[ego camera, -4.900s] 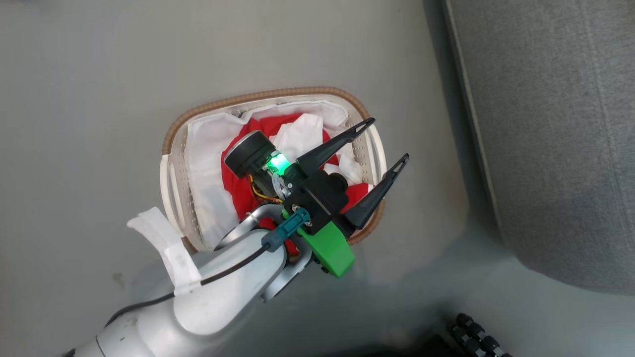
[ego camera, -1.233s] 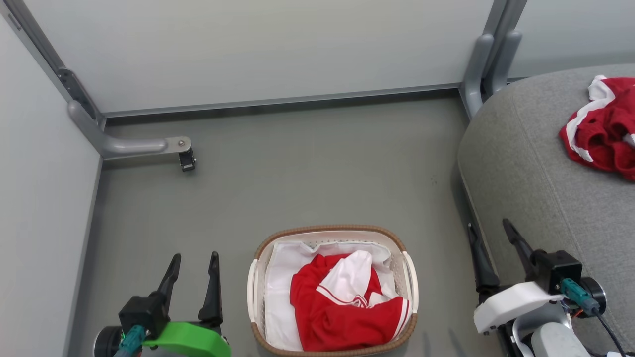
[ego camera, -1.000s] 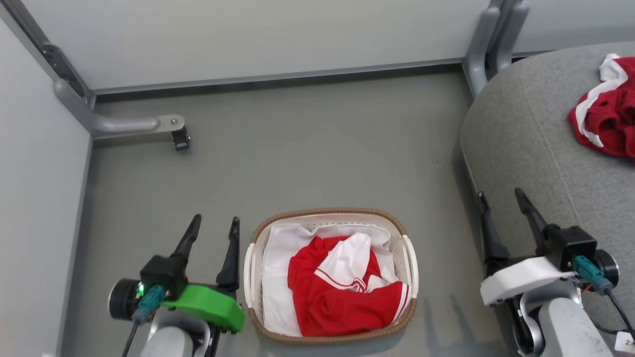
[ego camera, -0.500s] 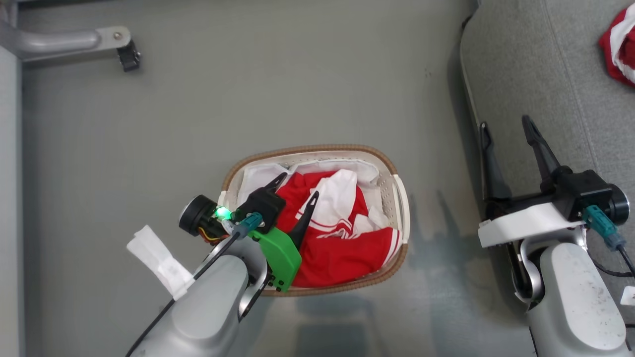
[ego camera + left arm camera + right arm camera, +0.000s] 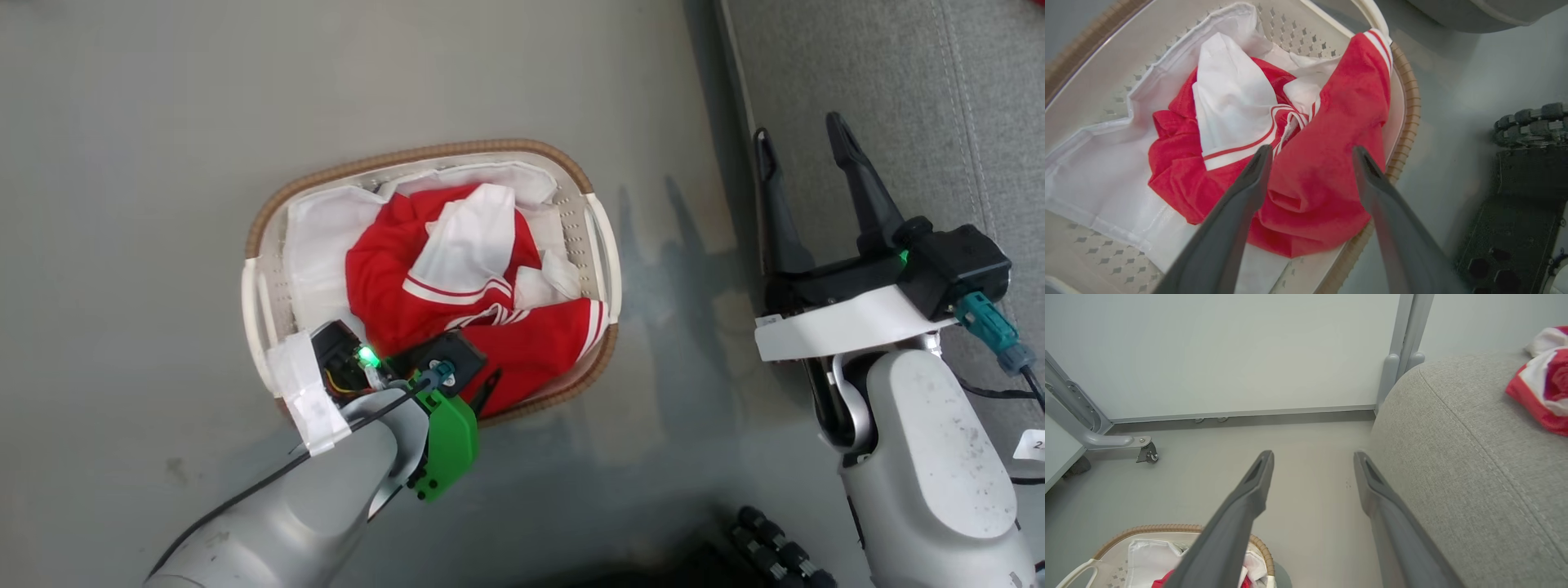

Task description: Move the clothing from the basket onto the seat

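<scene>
The basket stands on the grey floor, and red clothing with white stripes lies crumpled on its white liner. My left gripper points down over the basket's near side. In the left wrist view this left gripper is open, its fingertips spread just above the clothing near the basket rim. My right gripper is open and empty at the edge of the grey seat. The right wrist view shows the right gripper beside the seat, where another red and white garment lies.
Dark parts of my base sit on the floor at the near right of the basket, also in the left wrist view as base parts. A pale partition wall with a metal foot and castor closes off the far side.
The head camera has tilted down. My left gripper has swung from the floor left of the basket to over it and come down close to the red clothing. Both grippers are now open.
</scene>
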